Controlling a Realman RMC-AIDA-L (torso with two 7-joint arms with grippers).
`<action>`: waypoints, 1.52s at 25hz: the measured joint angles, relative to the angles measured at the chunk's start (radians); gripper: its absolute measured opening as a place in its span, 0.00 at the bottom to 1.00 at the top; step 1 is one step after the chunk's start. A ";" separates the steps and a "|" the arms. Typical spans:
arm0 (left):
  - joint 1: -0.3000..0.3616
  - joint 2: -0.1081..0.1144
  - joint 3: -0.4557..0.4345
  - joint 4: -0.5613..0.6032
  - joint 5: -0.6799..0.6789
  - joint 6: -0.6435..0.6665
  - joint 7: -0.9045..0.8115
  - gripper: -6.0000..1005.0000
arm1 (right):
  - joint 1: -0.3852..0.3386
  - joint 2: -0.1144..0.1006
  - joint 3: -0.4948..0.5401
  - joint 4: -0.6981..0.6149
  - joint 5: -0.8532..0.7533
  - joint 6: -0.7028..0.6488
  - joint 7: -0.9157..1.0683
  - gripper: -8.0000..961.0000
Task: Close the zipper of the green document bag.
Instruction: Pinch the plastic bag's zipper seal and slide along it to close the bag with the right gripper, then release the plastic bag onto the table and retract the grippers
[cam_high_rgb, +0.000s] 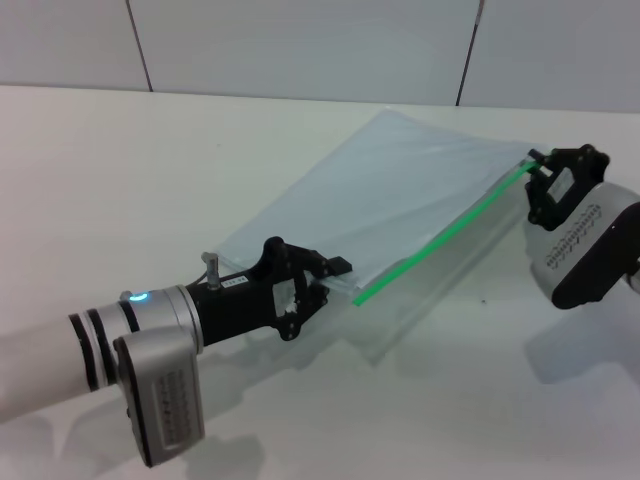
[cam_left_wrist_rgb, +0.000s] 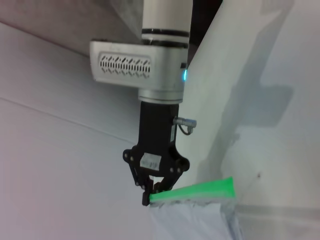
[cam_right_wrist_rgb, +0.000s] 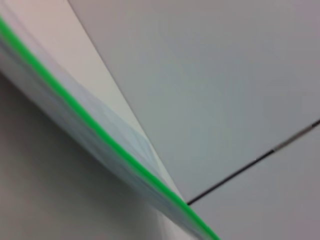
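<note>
Left end effector (cam_high_rgb: 335, 280) pinches the near corner of the green document bag (cam_high_rgb: 380, 200); right end effector (cam_high_rgb: 541, 166) grips the zipper (cam_high_rgb: 440, 240) at its far end. The slide looks nearly or fully run; next, check the seal and release.

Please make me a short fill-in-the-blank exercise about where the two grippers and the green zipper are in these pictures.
1. The left gripper holds the document bag at the ____ end of the zipper, the one closer to the robot.
2. The right gripper is at the ____ end of the zipper.
3. The zipper strip is bright ____.
4. The bag's zipper edge is ____ above the table, not lying flat.

Missing words: near; far; green; lifted
</note>
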 joint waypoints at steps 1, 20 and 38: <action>0.003 0.000 0.000 0.003 0.002 0.000 0.001 0.15 | 0.000 0.000 0.008 -0.005 0.000 0.000 0.001 0.09; 0.029 0.000 -0.025 0.006 -0.045 0.038 0.055 0.16 | -0.042 0.006 0.138 0.025 0.007 -0.043 0.007 0.13; 0.100 0.008 -0.028 -0.037 -0.421 0.288 -0.223 0.40 | -0.271 0.006 0.111 0.173 0.136 -0.621 0.107 0.67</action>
